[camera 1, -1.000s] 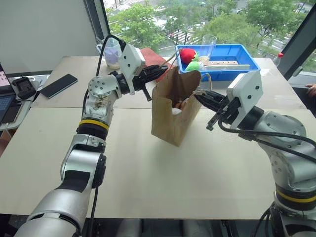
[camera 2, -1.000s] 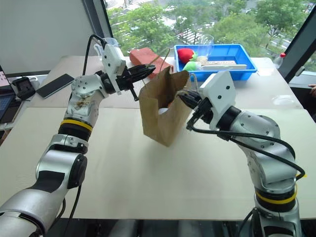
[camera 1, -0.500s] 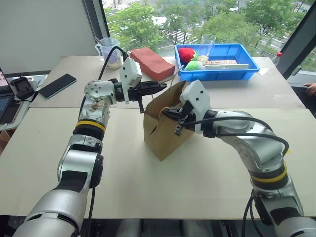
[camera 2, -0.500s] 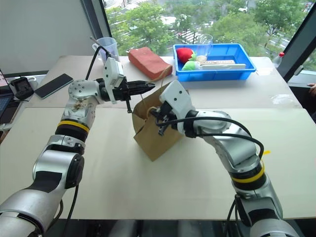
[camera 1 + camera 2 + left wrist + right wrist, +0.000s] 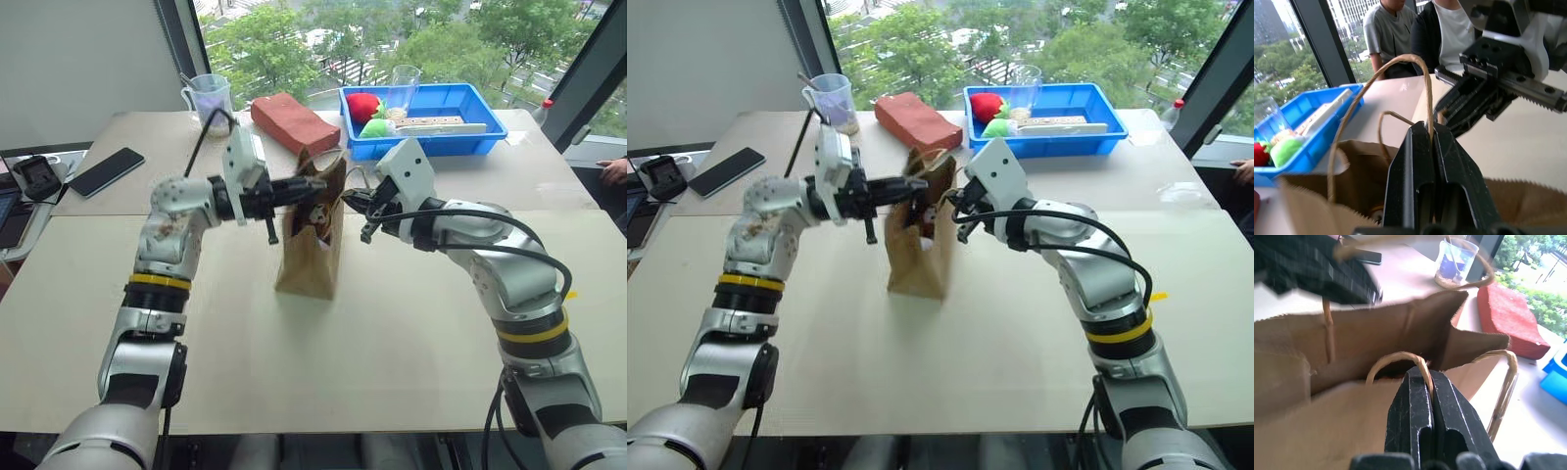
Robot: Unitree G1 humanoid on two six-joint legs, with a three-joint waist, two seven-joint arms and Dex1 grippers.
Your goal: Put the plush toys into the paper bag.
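Head views: bag point(image 5: 309, 257) upright mid-bench point(image 5: 411, 323), narrowed since a second ago; left gripper point(image 5: 312, 192) at 9 o'clock, right gripper point(image 5: 355, 203) at 3. Wrist views: each clamped shut on a handle point(image 5: 1426, 83). Toys apparently inside; task near done.

Daylight from the windows point(image 5: 294, 29) behind the table point(image 5: 392, 323) fills the scene evenly, bright without harshness. Only soft, faint shadows lie on the pale tabletop beside the paper bag point(image 5: 312, 255). The trees outside look slightly washed out. Straight lines bow a little near the edges of the head views. In the right wrist view the left gripper point(image 5: 1317, 269) is smeared by blur, and the near bag wall is out of focus
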